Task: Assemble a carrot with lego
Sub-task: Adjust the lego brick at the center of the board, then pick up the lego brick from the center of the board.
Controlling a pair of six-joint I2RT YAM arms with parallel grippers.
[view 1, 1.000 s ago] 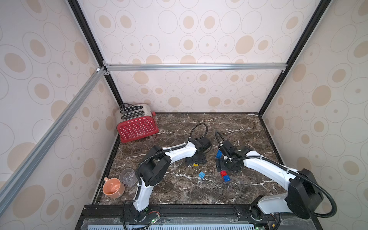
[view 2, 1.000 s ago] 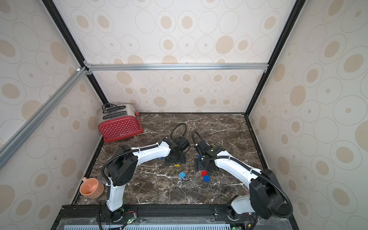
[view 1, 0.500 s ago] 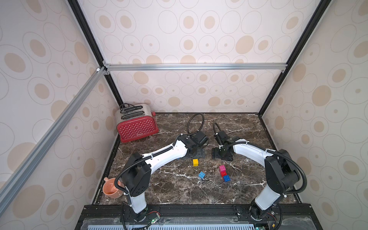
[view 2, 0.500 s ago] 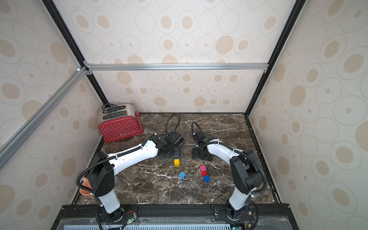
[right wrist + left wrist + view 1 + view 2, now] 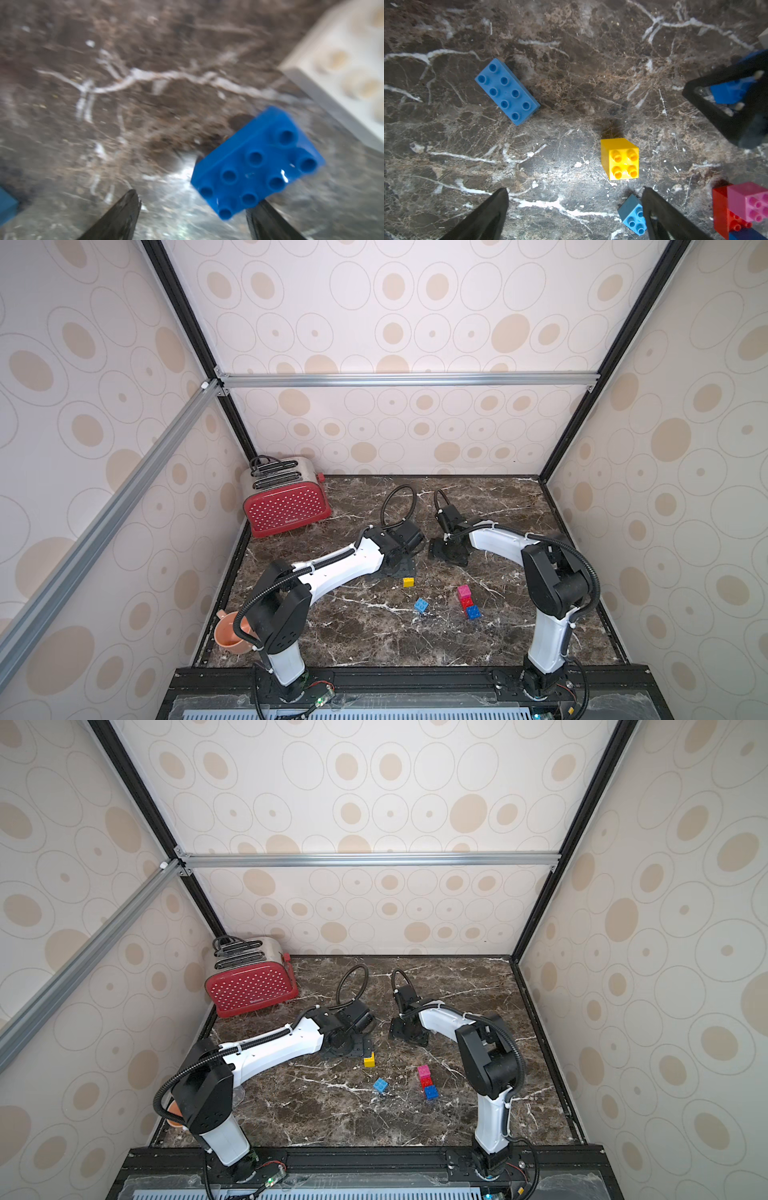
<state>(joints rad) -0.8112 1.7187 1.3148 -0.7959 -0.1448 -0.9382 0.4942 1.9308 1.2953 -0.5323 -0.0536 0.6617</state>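
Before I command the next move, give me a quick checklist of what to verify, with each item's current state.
1. Left gripper open and empty: ok.
2. Right gripper centred on the dark blue long brick: not ok, the brick sits off to one finger's side.
3. Right wrist view sharp: not ok, blurred.
4. Yellow brick free, studs up: ok.
5. Small light blue brick clear of the left gripper's finger: cannot tell, partly hidden behind it.
6. Pink brick fully pressed onto the red brick: cannot tell.
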